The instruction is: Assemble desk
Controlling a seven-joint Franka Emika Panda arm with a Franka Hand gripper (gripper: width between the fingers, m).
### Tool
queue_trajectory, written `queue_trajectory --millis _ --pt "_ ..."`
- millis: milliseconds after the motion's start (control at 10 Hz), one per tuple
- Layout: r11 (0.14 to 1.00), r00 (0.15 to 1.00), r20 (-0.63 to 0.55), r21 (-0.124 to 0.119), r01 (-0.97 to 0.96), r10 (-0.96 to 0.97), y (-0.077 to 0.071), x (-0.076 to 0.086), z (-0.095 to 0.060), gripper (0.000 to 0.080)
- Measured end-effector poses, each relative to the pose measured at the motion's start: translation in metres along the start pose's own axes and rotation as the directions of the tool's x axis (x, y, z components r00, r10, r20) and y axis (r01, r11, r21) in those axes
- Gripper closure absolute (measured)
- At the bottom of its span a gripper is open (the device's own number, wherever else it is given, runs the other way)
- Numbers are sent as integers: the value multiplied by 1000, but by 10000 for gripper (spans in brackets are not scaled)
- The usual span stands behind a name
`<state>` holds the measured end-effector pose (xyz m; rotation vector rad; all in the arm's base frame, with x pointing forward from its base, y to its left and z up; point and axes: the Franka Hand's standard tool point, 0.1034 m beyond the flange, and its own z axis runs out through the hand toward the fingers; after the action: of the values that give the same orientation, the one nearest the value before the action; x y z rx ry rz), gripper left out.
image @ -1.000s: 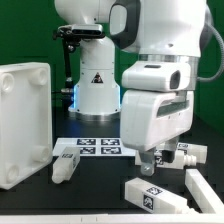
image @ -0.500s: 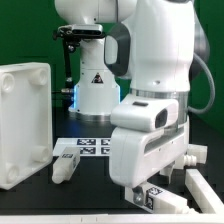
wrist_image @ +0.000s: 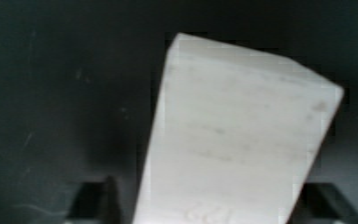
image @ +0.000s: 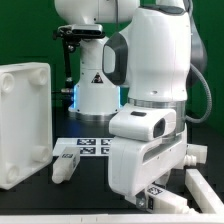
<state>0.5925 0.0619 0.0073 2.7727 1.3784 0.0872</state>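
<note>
The white rimmed desk tabletop stands on its edge at the exterior view's left. A white leg lies beside it. My arm is low over another tagged leg at the front, and its bulk hides one of my fingers there. In the wrist view this leg fills the space between my gripper fingers. One dark finger shows on each side of it, with a thin dark gap at the leg's edge. The jaws stand open around the leg.
Two more white legs lie at the exterior view's right, both further back. The marker board lies before the white robot base.
The arm has come down and toward the camera over the front leg. It now hides part of the gripper, which hung above that leg one second ago.
</note>
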Motion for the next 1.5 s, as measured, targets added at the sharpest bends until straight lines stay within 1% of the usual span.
queue_trajectory --millis 100,200,300,400,500,600,700,800,900,1200,1300,1500 --pt "1000 1000 0 0 0 0 0 0 0 411" --pt "1000 1000 -1 0 0 0 0 0 0 520" --pt "1000 1000 -1 -1 -1 1 0 0 -1 520" --pt "998 998 -12 -7 -61 61 -4 -9 -9 520" --pt "991 991 -6 1 -131 131 -14 -28 -26 520" --pt "975 975 -1 9 -220 220 -26 -45 -42 520" --pt "966 966 5 9 -257 257 -41 -55 -56 520" --pt "968 968 7 11 -251 251 -45 -57 -58 520" --pt "968 968 10 13 -251 251 -44 -57 -54 518" --pt "964 964 4 10 -266 266 -46 -58 -55 518" --pt "948 948 -30 -5 -319 318 -55 -66 -60 518" --pt "848 848 -21 14 -530 530 -93 -98 -75 518"
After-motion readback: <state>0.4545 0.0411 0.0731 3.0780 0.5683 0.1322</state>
